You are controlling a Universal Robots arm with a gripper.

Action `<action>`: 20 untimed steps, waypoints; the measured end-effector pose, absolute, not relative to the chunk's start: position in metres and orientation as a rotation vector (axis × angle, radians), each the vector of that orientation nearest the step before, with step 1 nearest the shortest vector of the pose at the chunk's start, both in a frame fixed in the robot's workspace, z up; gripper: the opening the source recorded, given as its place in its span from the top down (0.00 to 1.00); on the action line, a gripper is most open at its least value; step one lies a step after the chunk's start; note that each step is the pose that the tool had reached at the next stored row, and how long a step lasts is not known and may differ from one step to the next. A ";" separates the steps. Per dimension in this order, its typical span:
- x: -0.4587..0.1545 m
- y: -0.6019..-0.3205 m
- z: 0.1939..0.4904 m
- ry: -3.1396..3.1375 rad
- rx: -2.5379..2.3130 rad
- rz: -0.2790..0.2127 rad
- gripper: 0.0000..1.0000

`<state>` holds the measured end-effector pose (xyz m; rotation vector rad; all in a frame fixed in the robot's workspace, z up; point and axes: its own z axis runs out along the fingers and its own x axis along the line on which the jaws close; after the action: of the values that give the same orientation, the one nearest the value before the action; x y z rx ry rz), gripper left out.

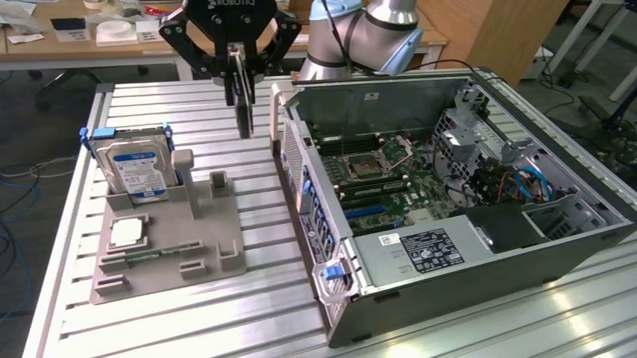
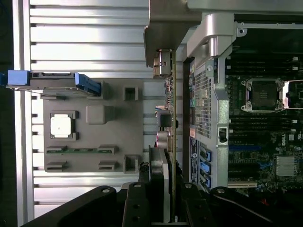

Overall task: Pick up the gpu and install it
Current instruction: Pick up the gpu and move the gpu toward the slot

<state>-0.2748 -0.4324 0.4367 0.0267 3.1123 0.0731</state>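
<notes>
The gripper (image 1: 239, 63) is closed on the gpu (image 1: 243, 104), with its black fingers (image 1: 204, 52) pressing on the two flat faces of the card near its upper edge. The gpu hangs upright and is seen edge-on, so in the exterior view it looks like a thin dark strip. It is in the air above the slatted metal table (image 1: 179, 104), apart from the surface. It hangs between the grey holder (image 1: 199, 224) and the open computer case (image 1: 448, 276), and it is nearer to the case, just beside its perforated rear wall. In the wrist view the green edge of the card runs along this wall, outside the case. Inside the case the motherboard (image 1: 398, 186) lies open to view, with the processor socket (image 1: 374, 160) in its middle and the power supply (image 1: 428, 250) at the near end. On the holder, at the exterior view's left, the hard drive (image 1: 134, 168) with a blue frame stands upright in its slot. The small square processor chip (image 1: 127, 233) lies flat in its pocket in front of the drive, and a narrow green memory stick (image 1: 134, 257) lies next to the chip. The robot arm (image 1: 368, 37) rises behind the case.
</notes>
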 end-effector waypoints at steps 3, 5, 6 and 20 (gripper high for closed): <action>-0.272 -0.432 0.437 3.112 0.027 0.073 0.72; -0.269 -0.432 0.437 3.112 0.027 0.073 0.72; -0.267 -0.432 0.437 3.112 0.027 0.073 0.72; -0.248 -0.432 0.437 3.112 0.027 0.073 0.72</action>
<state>-0.2475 -0.4325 0.4367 0.0267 3.1123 0.0731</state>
